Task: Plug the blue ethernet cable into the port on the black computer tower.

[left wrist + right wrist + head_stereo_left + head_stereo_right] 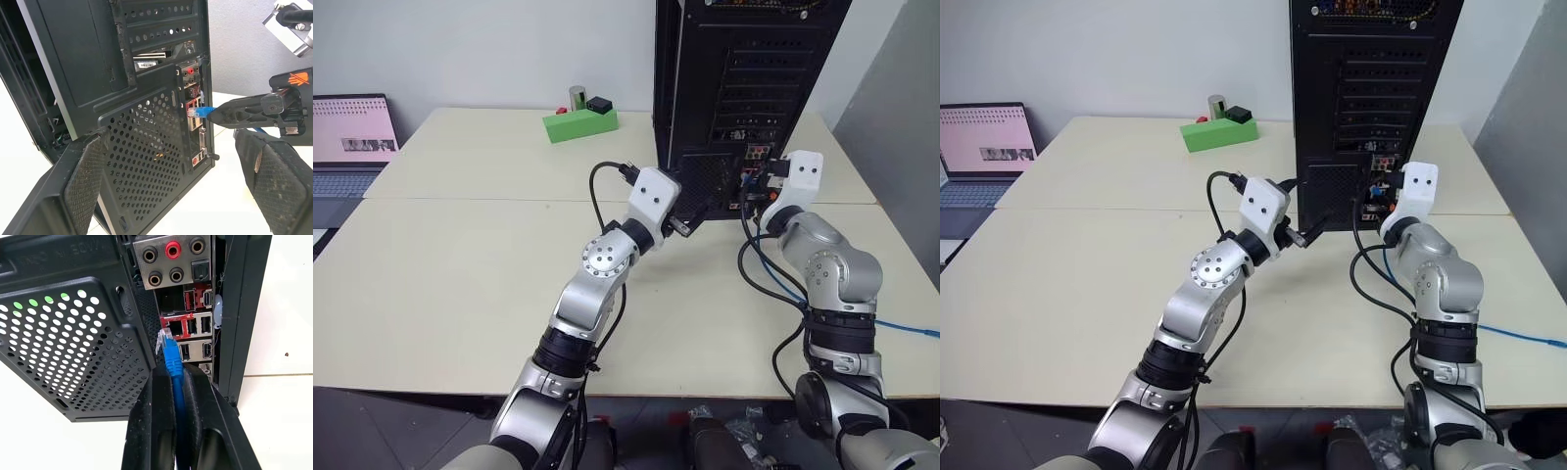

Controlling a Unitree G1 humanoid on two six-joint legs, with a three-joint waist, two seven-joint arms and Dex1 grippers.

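A: Head view first. Black computer tower (pixel 744 88) stands upright at the far side of the counter (pixel 460 284), rear panel facing the robot. Right gripper (pixel 751 183) is up against the lower rear sockets; left gripper (pixel 690 217) sits just beside the mesh grille, near the tower's lower corner.

B: The cable?

A: Blue ethernet cable (pixel 901 326) trails off across the counter on the right. Green block (pixel 579 123) and a laptop (pixel 352 147) sit well apart, no concern.

B: Left wrist view?

A: Left gripper's jaws stand wide, holding nothing, with the tower's vent grille between them. From here the plug tip reads as just short of the port column.

B: Right wrist view?

A: Right gripper (pixel 178 377) is clamped tight on the cable just behind the clear plug (pixel 164 340). The tip sits at the red-framed network port (pixel 172 325), not seated, and looks a little off to one side.

B: Risks?

A: My judgement: pushing straight on could catch the plug on the port's frame or slide it toward the neighbouring USB slots. The cord might also slip back through the jaws under pressure, and a hard shove could nudge the tower.
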